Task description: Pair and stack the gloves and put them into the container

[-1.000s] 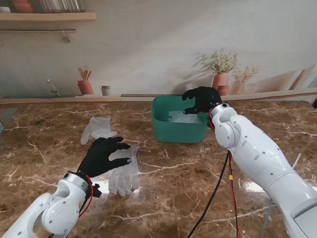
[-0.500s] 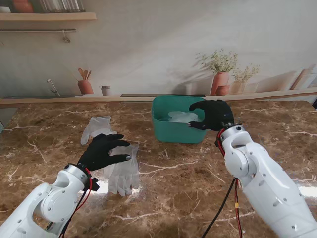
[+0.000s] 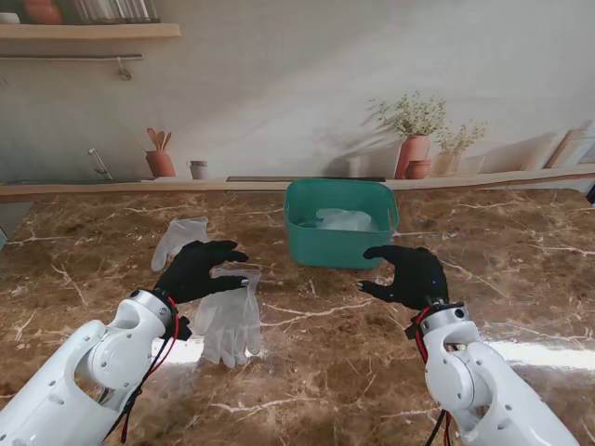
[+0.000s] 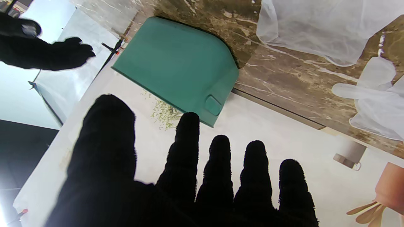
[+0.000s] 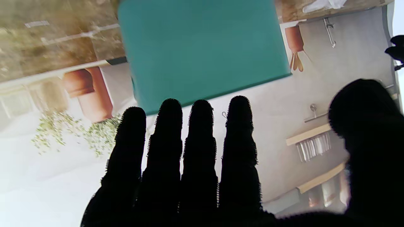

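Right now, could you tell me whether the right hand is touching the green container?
Apart. The stand view shows the right hand nearer to me than the green container, with its upper fingertips in front of the container's near right corner.

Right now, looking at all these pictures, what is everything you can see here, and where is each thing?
Brown marble table top: one, under everything.
Teal plastic container: one, far middle of the table, with something translucent white inside.
Translucent white glove: one, lying flat, far left.
Stacked translucent white gloves: likely two, nearer to me, just to the right of the left hand.
Wall backdrop: terracotta pots with plants to the right, a pot of wooden utensils to the left, a shelf up high.
Black cable: one, beside the right arm.
Left hand: black glove, open, over the stacked gloves' far edge.
Right hand: black glove, open, empty, on the near side of the container.
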